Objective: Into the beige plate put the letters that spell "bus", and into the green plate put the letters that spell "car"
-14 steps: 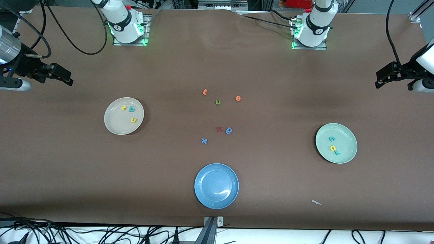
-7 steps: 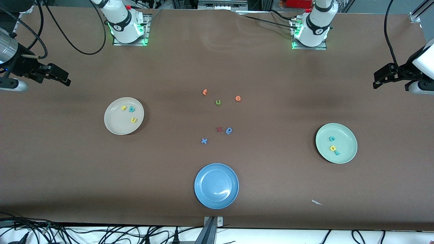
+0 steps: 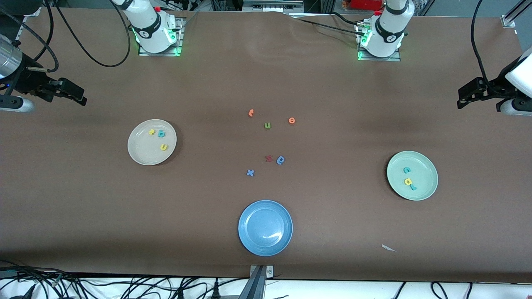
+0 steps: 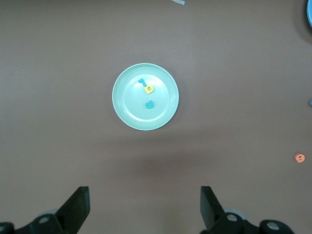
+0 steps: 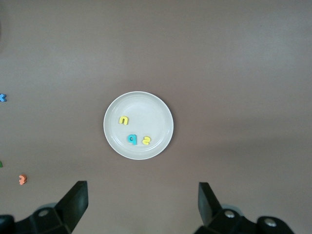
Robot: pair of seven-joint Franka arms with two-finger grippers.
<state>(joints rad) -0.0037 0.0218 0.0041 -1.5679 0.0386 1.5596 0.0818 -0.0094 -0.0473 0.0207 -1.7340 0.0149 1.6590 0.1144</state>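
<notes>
The beige plate (image 3: 141,151) lies toward the right arm's end of the table and holds a yellow "s" (image 3: 151,132), a teal "b" (image 3: 161,133) and a yellow "u" (image 3: 164,147). The green plate (image 3: 428,174) lies toward the left arm's end with a teal "c" (image 3: 406,170), a yellow "a" (image 3: 407,181) and a teal "r" (image 3: 413,187) in it. My right gripper (image 3: 79,96) hangs open and empty high over the bare table at its own end, looking down on the beige plate (image 5: 146,109). My left gripper (image 3: 463,97) hangs open and empty the same way, looking down on the green plate (image 4: 129,105).
Loose letters lie mid-table: two orange ones (image 3: 250,112) (image 3: 291,120), an olive "u" (image 3: 267,125), a red one (image 3: 269,158), a blue one (image 3: 281,160) and a blue "x" (image 3: 249,172). An empty blue plate (image 3: 265,227) sits nearest the front camera. A white scrap (image 3: 388,248) lies beside it.
Both arms barely moved, then came to rest. The letters and plates have not moved.
</notes>
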